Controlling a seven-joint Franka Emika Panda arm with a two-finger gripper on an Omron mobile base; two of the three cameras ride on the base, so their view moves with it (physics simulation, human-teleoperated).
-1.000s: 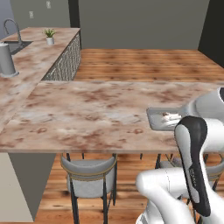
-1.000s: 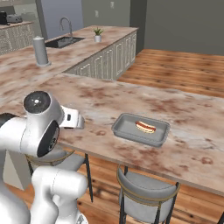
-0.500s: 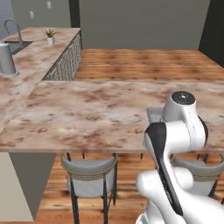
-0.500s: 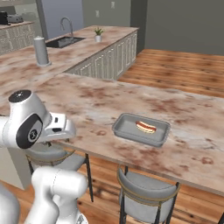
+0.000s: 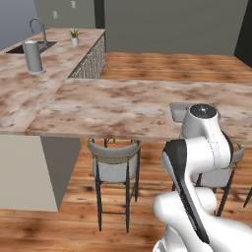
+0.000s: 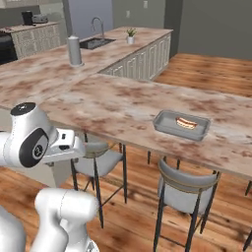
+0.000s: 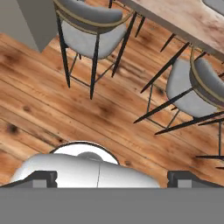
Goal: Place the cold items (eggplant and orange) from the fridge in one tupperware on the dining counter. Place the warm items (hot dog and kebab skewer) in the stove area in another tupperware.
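The end effector (image 7: 112, 177) has its fingers fully apart and holds nothing. In the hand view its two dark fingertips (image 7: 41, 178) sit at the lower corners, directed down at the wooden floor (image 7: 52, 109) beside two grey stools (image 7: 89, 28).

The tabletop (image 6: 123, 106) is a long pinkish-tan marble slab with brown blotches. The tupperware (image 6: 181, 125), a shallow grey rectangular tray, rests on it near the edge facing the robot, above the right stool (image 6: 186, 189). The hot dog (image 6: 186, 122) lies inside the tray, toward its far side.

In the left base view the tray (image 5: 178, 110) is partly hidden behind the arm. A grey cylinder (image 6: 75, 50) stands on the adjoining section of tabletop, near the sink (image 6: 96, 43). A small potted plant (image 6: 130, 35) sits at the far end.
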